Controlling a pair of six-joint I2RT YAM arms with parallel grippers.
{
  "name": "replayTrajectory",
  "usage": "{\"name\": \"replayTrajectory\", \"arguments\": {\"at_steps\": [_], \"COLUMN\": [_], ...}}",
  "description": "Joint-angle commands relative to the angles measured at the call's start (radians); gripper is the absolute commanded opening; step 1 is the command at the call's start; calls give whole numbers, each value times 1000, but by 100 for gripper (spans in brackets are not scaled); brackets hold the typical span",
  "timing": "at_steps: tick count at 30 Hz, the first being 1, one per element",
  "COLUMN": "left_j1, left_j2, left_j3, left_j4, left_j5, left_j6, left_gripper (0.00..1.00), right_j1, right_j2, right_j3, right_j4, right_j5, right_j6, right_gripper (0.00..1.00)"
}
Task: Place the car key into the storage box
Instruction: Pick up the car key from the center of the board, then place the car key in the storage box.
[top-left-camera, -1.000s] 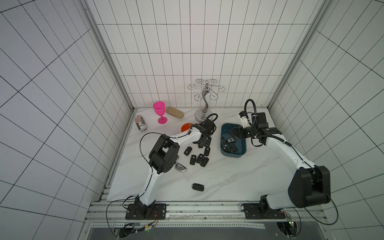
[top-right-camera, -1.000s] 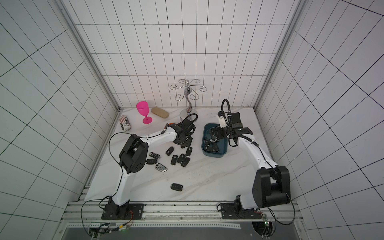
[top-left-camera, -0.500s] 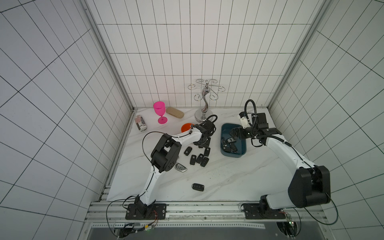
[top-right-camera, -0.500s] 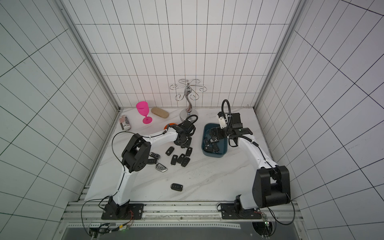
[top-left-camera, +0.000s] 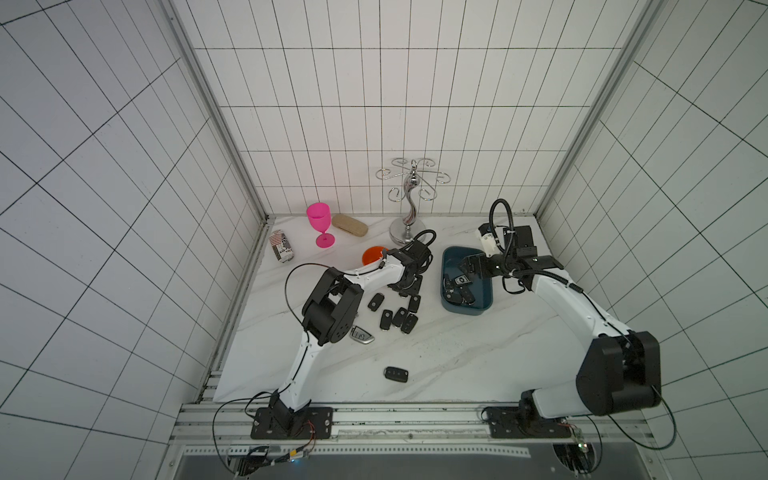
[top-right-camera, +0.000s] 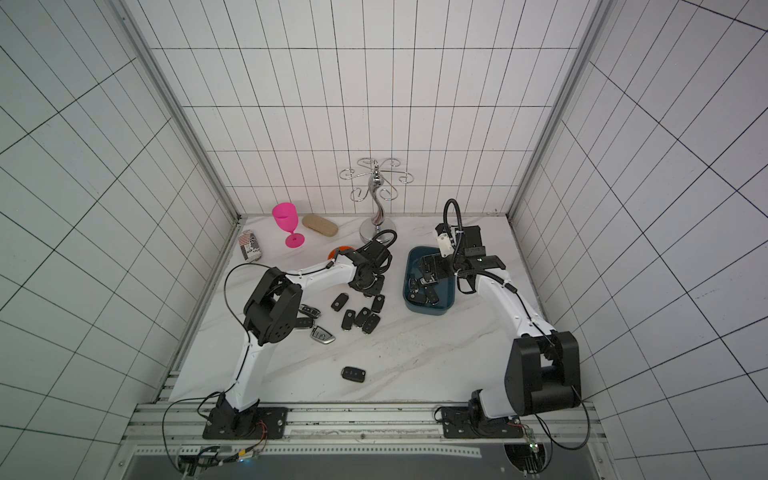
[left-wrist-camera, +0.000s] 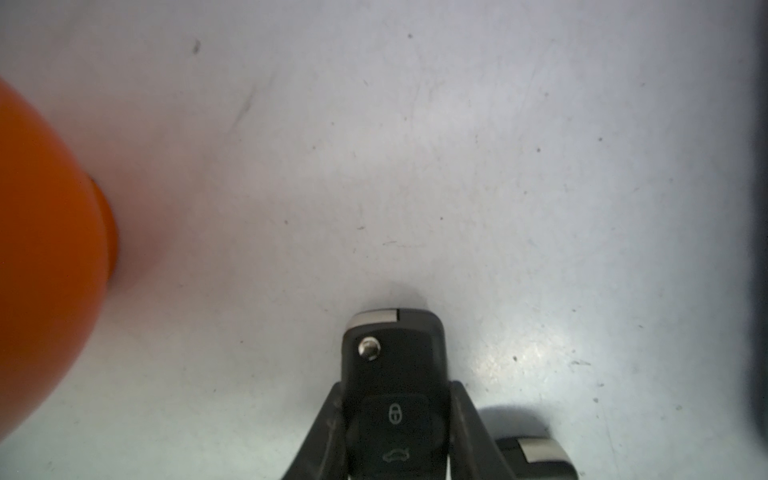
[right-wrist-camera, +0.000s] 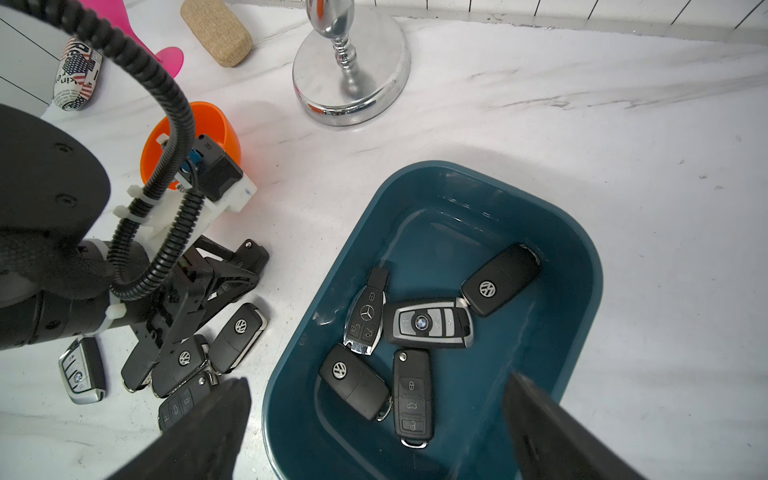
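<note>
White tiled booth all round, white marble tabletop (top-left-camera: 457, 357) underneath, plus a bunch of stuff along the back edge that had nothing to do with the job.

The left gripper (left-wrist-camera: 397, 388) was clamped on a black flip-type car key (left-wrist-camera: 392, 361), with one finger on each long side and the silver-capped end poking out past the fingertips. So the key's long axis ran straight out along the fingers. It sat around the middle of the back half of the tabletop, just beside the orange bowl (right-wrist-camera: 216, 124). I honestly couldn't tell if it was off the marble yet.

The teal storage box (right-wrist-camera: 573, 266) was toward the back right of the tabletop. From the held key it lay off to the side, across the key's long axis and not ahead of it, on the opposite side from the bowl. There was only a strip of bare marble in between. My guess is the carry is a short sideways hop over the low wall.

The right gripper (right-wrist-camera: 378, 379) hung over the box with its jaws wide apart and nothing in them. It was nearer the box, but the left one had the key.

There were five keys in the box, a BMW fob (right-wrist-camera: 428, 322) among them. More loose keys (top-left-camera: 395, 318) were bunched mid-table, so plenty left to do, I'd say.
</note>
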Motion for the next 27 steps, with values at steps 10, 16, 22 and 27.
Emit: {"name": "replayTrajectory", "arguments": {"at_steps": [10, 16, 22, 27], "left_j1": [-9, -39, -88, -126], "left_j2": [-163, -233, -223, -158], "left_j3": [-22, -12, 47, 144], "left_j4": [98, 130, 157, 157], "left_j5": [-75, -47, 109, 162], "left_j6": [131, 214, 301, 342], "left_gripper": [7, 7, 8, 8], "right_j1": [-70, -124, -188, -237], "right_j2": [-21, 13, 73, 113], "right_j3": [-37, -31, -13, -9], "right_j4": [43, 51, 54, 50], "right_j5": [44, 90, 135, 148], "right_j6": [4, 16, 36, 36], "right_gripper": [98, 99, 99, 99]}}
